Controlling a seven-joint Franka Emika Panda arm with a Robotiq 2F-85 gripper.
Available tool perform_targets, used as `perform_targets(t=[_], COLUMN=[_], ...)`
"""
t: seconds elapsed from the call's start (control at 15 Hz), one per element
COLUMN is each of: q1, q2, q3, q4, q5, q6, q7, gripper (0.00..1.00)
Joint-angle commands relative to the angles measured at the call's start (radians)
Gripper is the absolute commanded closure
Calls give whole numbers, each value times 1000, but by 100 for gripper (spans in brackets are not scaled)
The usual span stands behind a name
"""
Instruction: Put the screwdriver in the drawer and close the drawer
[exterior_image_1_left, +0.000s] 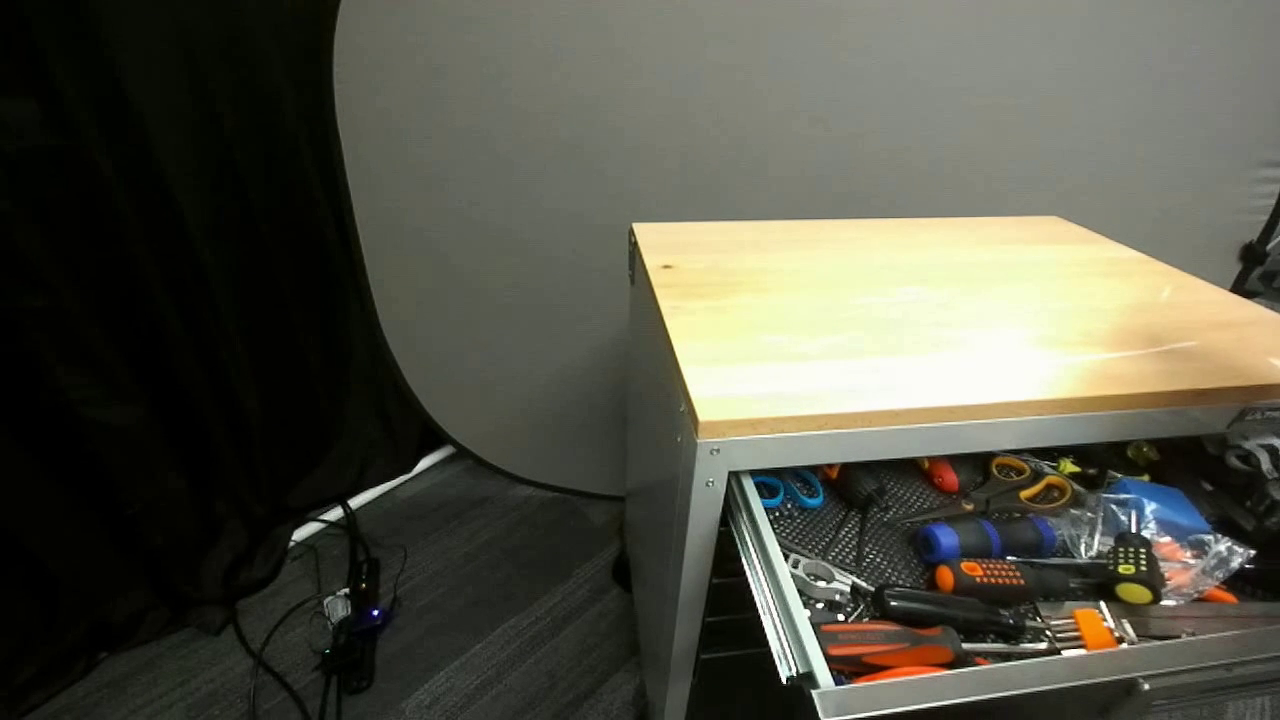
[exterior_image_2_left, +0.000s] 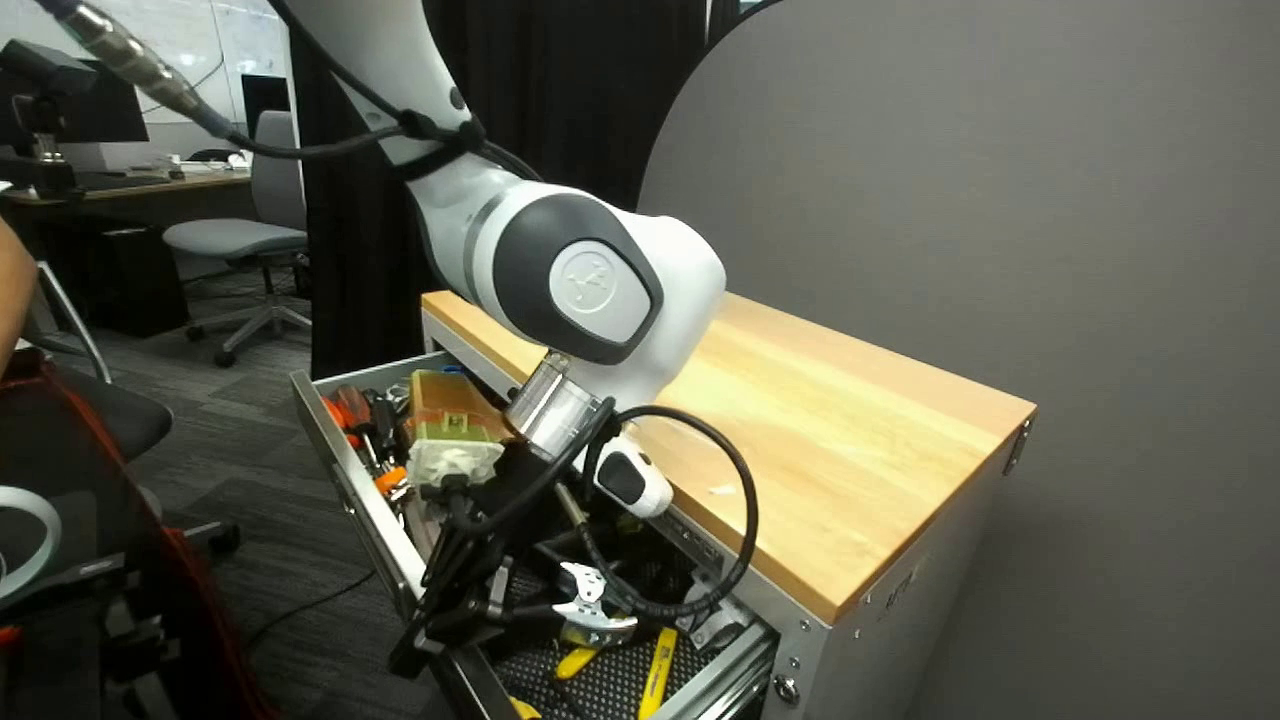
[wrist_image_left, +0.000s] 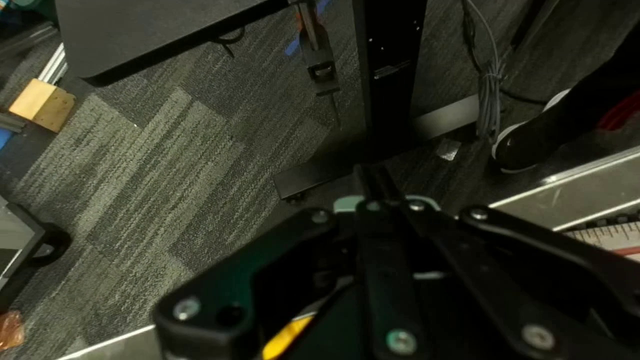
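Stubby black-and-yellow screwdriver (exterior_image_1_left: 1135, 575) lies inside the wide-open grey metal drawer (exterior_image_1_left: 1000, 680); black two-fingered gripper (wrist_image_left: 372, 175), tips pressed together, juts out past the drawer's front rim, just where a closing push likely starts!

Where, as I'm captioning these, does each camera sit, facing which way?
Wrist view: mounted just behind the claw, looking past it at carpet; a person's shoe also shows.
In an exterior view: before the open drawer, facing the wooden top and grey backdrop; no robot part recognisable.
In an exterior view: off an end of the cabinet, facing across it; arm and claw show.
Both exterior views share the wooden top, drawer and backdrop.
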Motion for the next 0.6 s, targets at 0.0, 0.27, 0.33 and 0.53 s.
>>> perform_targets(t=[0.0, 0.27, 0.33, 0.53], q1=[10, 15, 17, 34], q2=[-41, -73, -74, -68], q3=[1, 13, 16, 23], q4=[-39, -59, -62, -68], q5=[45, 97, 111, 139], q6=[155, 291, 334, 453], q7=[65, 95, 101, 120], gripper=[100, 100, 100, 100])
